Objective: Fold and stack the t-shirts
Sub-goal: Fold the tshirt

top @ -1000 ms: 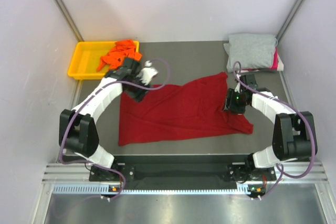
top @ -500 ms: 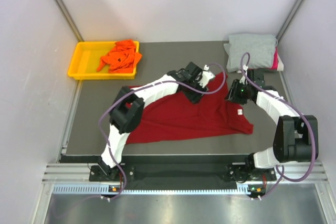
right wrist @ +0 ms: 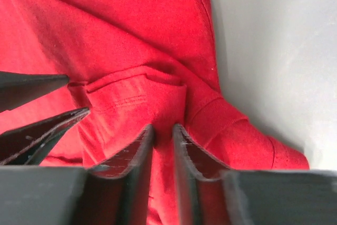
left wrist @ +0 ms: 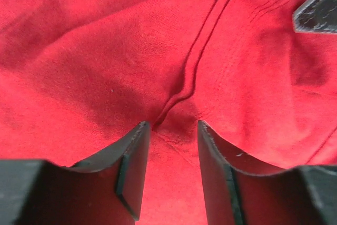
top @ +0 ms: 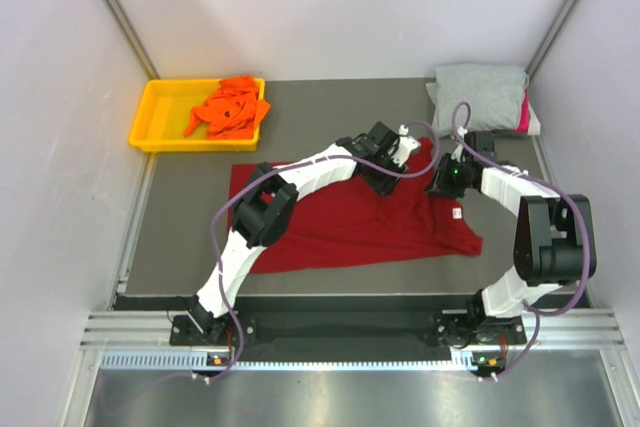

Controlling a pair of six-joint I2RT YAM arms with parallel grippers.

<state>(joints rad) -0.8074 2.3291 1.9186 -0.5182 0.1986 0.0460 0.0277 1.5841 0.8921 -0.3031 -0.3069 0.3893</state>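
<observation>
Red shirt [top: 330,227] lies spread mid-table, left arm across it. Left gripper [left wrist: 172,127] gapes astride a crease. Right gripper [right wrist: 163,127] is narrowed round a fold; whether it grips, I cannot tell. Grey shirt [top: 480,92] lies on pink shirt [top: 523,112] at 1 o'clock. Orange shirt [top: 228,107] sits in the tray [top: 160,107] at 10.

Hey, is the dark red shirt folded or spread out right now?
Spread out: the dark red shirt lies open across the table, puckered at the left fingers.

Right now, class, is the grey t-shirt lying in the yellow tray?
No, the grey t-shirt lies folded at the far right corner, away from the yellow tray.
</observation>
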